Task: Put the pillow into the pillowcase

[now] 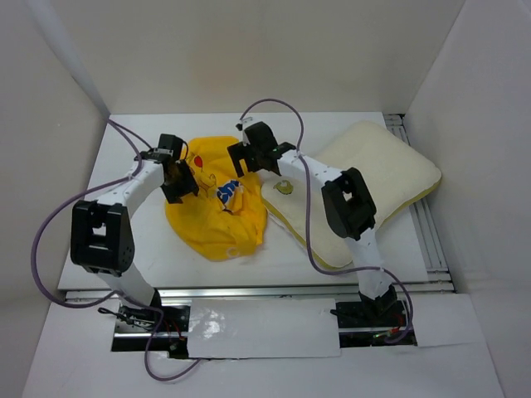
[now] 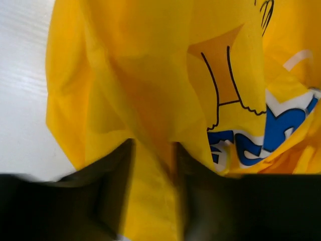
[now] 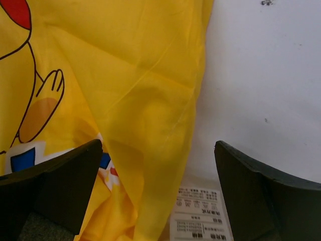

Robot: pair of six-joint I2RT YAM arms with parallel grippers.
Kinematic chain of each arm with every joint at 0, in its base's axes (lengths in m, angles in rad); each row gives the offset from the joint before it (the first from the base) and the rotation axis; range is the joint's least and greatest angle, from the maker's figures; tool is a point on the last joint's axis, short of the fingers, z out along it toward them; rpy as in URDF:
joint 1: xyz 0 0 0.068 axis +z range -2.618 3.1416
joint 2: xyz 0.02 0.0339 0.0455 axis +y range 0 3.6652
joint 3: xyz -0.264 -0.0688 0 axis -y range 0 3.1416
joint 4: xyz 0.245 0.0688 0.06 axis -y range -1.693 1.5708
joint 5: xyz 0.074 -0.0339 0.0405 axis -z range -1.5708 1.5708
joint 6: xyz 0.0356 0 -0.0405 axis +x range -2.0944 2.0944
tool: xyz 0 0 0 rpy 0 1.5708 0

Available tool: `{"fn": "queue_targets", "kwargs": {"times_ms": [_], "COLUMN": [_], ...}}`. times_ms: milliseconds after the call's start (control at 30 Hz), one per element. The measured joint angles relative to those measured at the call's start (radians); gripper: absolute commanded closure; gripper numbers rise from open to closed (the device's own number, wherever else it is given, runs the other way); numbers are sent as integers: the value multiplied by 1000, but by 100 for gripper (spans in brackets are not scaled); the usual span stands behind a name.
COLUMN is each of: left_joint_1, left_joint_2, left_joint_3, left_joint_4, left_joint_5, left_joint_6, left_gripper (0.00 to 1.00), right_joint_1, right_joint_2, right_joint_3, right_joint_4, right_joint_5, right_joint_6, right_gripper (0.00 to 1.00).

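My left jaws pinch a fold of bright yellow printed fabric pillowcase (image 2: pixel 150 75); right jaws wide. Risk: thin fold slipping free.

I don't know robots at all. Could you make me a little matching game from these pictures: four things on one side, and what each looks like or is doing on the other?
Things:
1. the pillowcase
2. the pillow
3. the left gripper
4. the right gripper

Descriptions:
A. cream-white, lying flat on the right
B. jaws wide apart over the edge of the yellow cloth
C. bright yellow, crumpled in a heap
D. a fold of yellow cloth between its narrowed fingers

Pairs: 1-C, 2-A, 3-D, 4-B
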Motion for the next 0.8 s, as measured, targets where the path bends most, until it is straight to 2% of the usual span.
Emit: {"fn": "queue_targets", "kwargs": {"times_ms": [33,67,100,133,200,233,333,467,633,800], "left_joint_1": [0,0,0,0,0,0,2,30,125,196], "left_joint_2": [15,30,44,57,60,53,8,-153,-395,-512], "left_joint_3": [3,8,14,22,27,34,72,174,322,460], "left_joint_4": [7,11,13,12,11,1,-17,-44,-53,-112], "left_joint_5": [6,13,18,20,16,11,-13,-80,-163,-231], "left_joint_6": [-7,-5,3,15,19,19,24,26,26,25], "left_gripper": [83,100,100,100,100,100,100,100,100,100], "right_joint_1": [0,1,2,4,5,3,-2,-7,-63,-240], "right_joint_2": [17,33,49,66,91,100,109,40,-232,-516], "right_joint_3": [7,13,21,29,38,45,70,61,35,102], "right_joint_4": [9,17,22,27,39,39,37,72,68,14], "right_joint_5": [-6,-9,-8,-8,-6,-1,21,86,192,275], "right_joint_6": [-2,0,1,2,-2,8,28,35,77,142], "right_gripper": [0,1,7,23,82,100,100,100,100,100]}}
